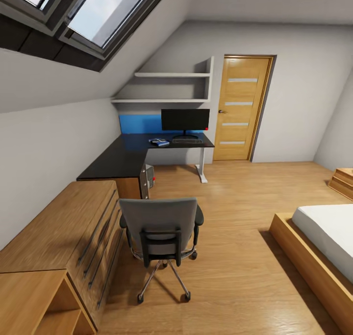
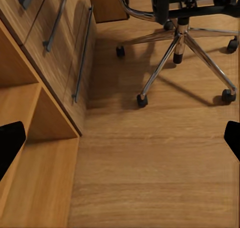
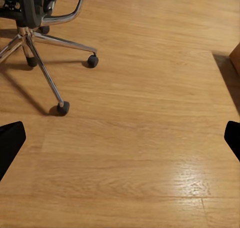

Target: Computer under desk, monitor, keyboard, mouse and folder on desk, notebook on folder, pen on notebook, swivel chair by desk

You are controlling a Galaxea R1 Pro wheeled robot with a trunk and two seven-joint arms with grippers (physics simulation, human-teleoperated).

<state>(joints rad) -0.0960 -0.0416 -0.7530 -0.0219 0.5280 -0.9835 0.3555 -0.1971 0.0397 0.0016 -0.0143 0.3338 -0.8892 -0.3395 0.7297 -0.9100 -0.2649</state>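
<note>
One swivel chair (image 1: 161, 232), one monitor (image 1: 185, 120), one keyboard (image 1: 187, 140) — one desk (image 1: 122, 158), two shelves (image 1: 169, 86).

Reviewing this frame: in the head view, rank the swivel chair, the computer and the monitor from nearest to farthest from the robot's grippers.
1. swivel chair: closest, on the floor just ahead, beside the wooden dresser.
2. computer: farther, under the desk.
3. monitor: farthest, on the desk's far end near the door.

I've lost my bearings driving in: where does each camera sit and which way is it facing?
Head view: high, facing forward and down at the swivel chair, desk and monitor.
Left wrist view: faces down at the floor, dresser and chair base; dark fingertips at both edges.
Right wrist view: faces down at the floor; fingertips at both edges.
Shared: all three catch the chair.
</note>
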